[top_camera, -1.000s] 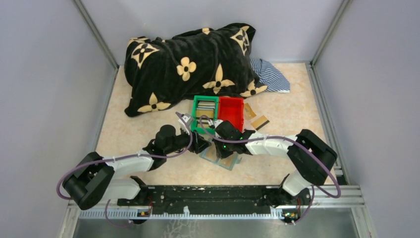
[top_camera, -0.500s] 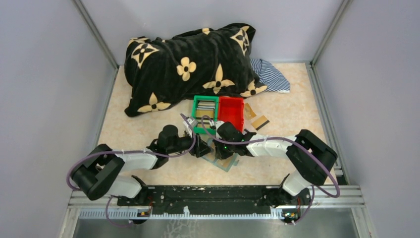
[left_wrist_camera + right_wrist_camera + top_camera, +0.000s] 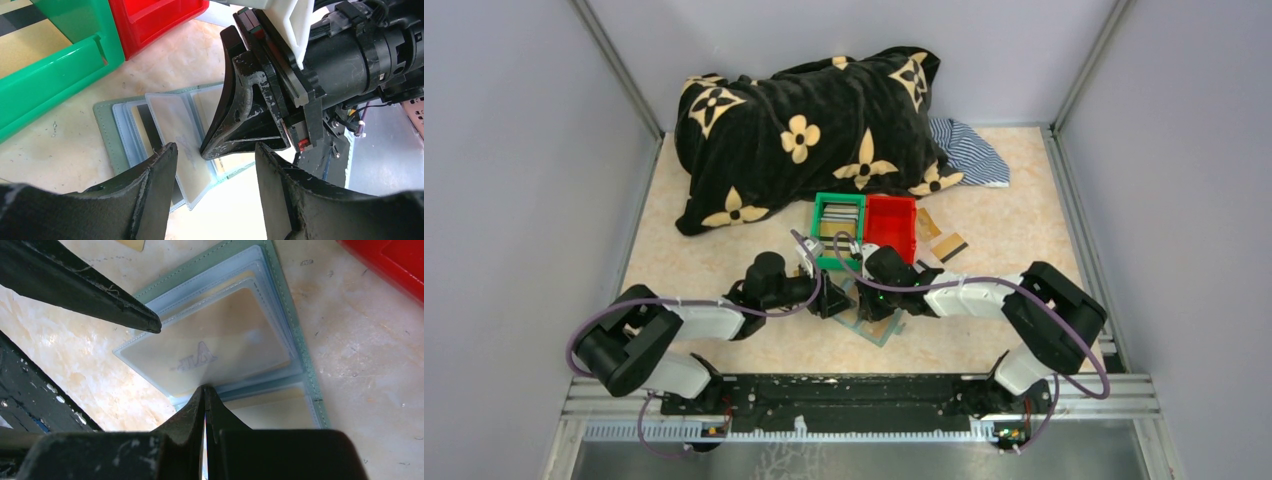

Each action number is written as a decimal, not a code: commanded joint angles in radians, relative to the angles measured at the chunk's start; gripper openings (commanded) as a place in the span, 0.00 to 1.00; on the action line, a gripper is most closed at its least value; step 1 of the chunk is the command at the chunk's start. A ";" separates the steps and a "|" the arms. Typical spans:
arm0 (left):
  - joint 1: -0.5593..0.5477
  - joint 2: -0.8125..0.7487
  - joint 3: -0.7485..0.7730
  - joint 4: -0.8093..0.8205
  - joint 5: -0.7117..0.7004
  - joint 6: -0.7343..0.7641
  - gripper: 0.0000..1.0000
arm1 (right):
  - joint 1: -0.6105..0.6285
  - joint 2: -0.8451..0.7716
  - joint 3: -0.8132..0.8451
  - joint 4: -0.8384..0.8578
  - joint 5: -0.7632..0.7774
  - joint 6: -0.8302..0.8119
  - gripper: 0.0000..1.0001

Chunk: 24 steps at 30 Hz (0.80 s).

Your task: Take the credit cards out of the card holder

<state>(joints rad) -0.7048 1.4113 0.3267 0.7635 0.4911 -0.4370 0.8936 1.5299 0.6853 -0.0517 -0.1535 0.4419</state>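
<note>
Card holder [image 3: 103, 130] lies open on the bench [image 3: 360, 355] at the overhead view's centre; my right hand [image 3: 205, 395] is clenched at the top pocket [image 3: 135, 352] edge and my left hand [image 3: 215, 150] is released astride it, so I should pin that pocket and draw the credit card [image 3: 240, 335] straight out.

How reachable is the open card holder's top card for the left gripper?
Probably yes: the left gripper hangs open right over the card holder's clear pockets, with nothing between. The right gripper, shut on a pocket edge, crowds it closely.
</note>
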 commanded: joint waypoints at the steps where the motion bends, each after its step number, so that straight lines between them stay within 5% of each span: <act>1: 0.002 0.007 0.000 0.017 -0.008 0.002 0.64 | -0.002 0.007 -0.027 -0.018 0.014 -0.004 0.01; 11: 0.002 -0.009 0.000 -0.021 -0.117 0.015 0.64 | -0.004 0.010 -0.038 -0.010 0.010 -0.002 0.01; 24: -0.008 0.046 -0.013 0.018 -0.026 -0.006 0.55 | -0.005 0.007 -0.035 -0.015 0.010 -0.004 0.01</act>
<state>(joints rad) -0.7052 1.4338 0.3210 0.7258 0.4198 -0.4259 0.8917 1.5276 0.6804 -0.0444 -0.1562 0.4423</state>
